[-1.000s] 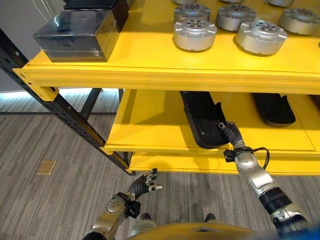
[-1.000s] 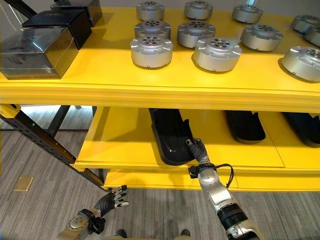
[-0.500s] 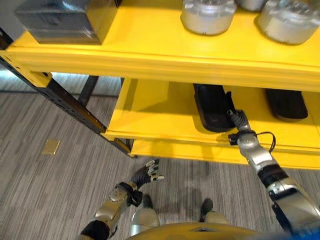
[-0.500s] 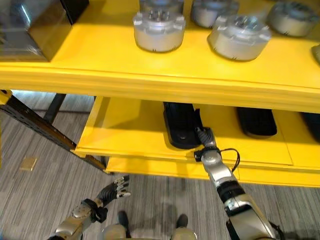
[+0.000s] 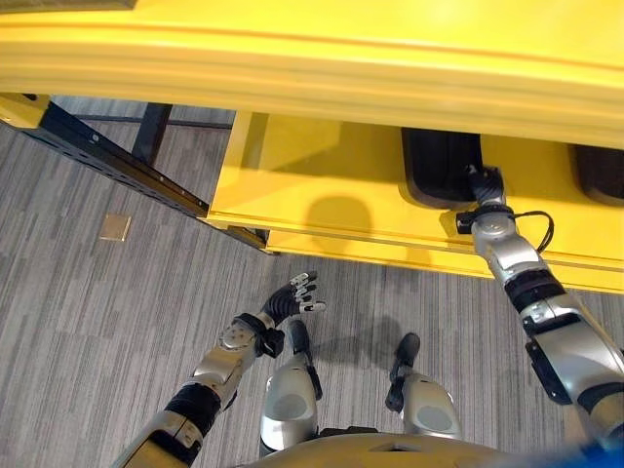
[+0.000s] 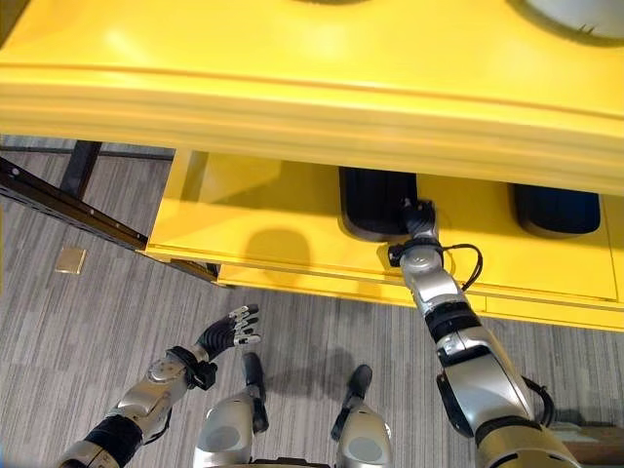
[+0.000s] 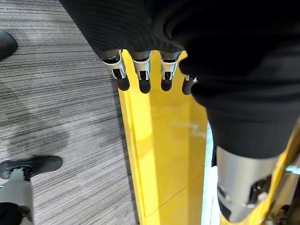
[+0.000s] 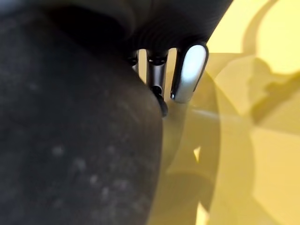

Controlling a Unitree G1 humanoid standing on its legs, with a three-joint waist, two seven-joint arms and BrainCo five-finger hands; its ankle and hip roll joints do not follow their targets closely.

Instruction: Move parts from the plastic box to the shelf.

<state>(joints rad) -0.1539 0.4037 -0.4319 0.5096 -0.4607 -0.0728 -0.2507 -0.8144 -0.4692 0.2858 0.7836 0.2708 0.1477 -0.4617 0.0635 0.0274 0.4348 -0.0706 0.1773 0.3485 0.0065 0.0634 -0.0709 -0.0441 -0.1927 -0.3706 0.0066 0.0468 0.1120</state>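
Shelf [image 5: 322, 185] in yellow, three levels, upper board's front edge cutting across the top and hiding most of what sits on it. Just a silver sliver of part [image 6: 575, 12] poking in at the top right corner of the right eye view, rest cut off. Down on the middle board, black tray [image 5: 441, 166] near the front edge, back half tucked under the upper board so can't see how far it goes. Second black tray [image 6: 558, 209] further right, also half hidden. Right robot hand [image 5: 485, 181] reaching onto the front lip of the first tray; fingers buried against the black, so can't tell whether clamped or loose. Left robot hand [image 5: 294, 295] hanging low over the grey floor [image 5: 97, 312], fingers spread apart, holding nothing.
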